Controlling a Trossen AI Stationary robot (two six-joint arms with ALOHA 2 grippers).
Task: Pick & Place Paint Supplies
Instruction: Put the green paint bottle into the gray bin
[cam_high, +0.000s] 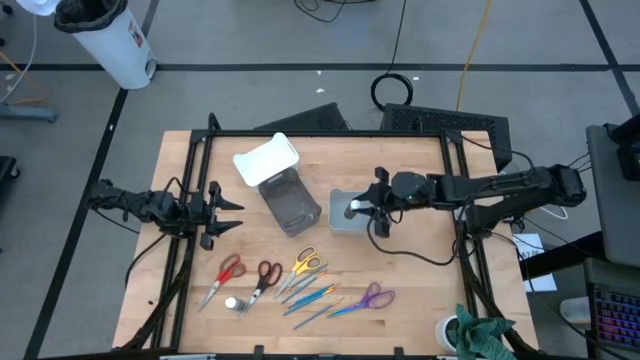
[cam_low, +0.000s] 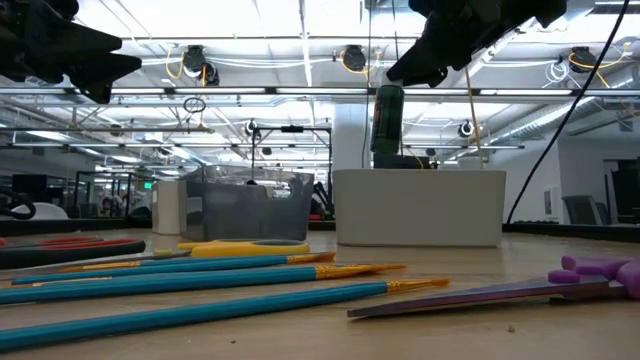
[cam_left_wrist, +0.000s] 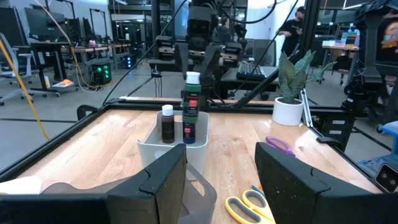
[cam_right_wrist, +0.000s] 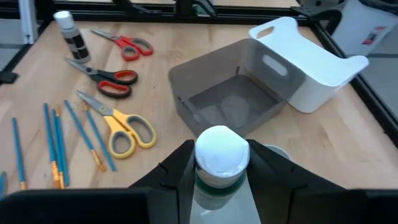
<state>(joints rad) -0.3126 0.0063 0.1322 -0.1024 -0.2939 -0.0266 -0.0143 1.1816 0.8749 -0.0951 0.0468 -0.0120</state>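
So the wooden table has three bins mid-table: a white bin lying tipped against a clear grey bin, then a small white bin to the side of those. The right gripper is above that small one, fingers clamped on a white-capped paint bottle, which hangs upright over the bin beside another bottle already standing inside. The left gripper just waits at the table's left edge, fingers apart, holding nothing. Along the near edge: red scissors, dark-red scissors, yellow scissors, purple scissors, teal brushes, plus one loose bottle.
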